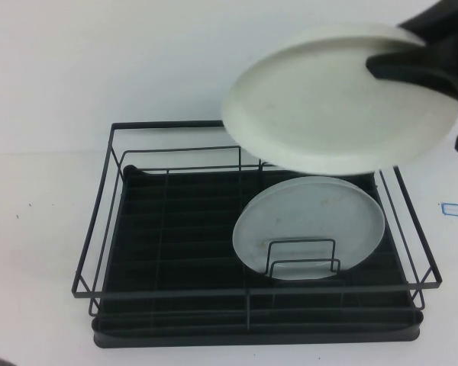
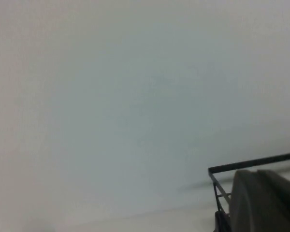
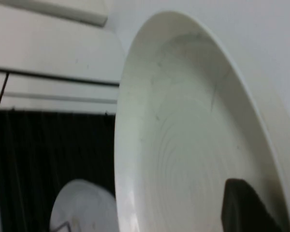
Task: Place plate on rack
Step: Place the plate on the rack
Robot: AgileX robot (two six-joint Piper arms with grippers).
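Note:
My right gripper (image 1: 403,55) is shut on the rim of the plate (image 1: 336,99), a large creamy white disc held tilted in the air above the back right part of the rack (image 1: 99,229). In the right wrist view one dark finger (image 3: 246,208) lies on the plate's inner face (image 3: 183,135). The rack is black wire with a black tray base. My left gripper (image 2: 258,173) is outside the high view; its wrist view shows its fingers together, empty, beside a corner of the rack (image 2: 246,165).
A duller grey-white plate (image 1: 309,221) stands on edge in the rack's right half behind small wire dividers (image 1: 301,259); it also shows in the right wrist view (image 3: 82,208). A small blue mark (image 1: 454,209) lies on the white table right of the rack.

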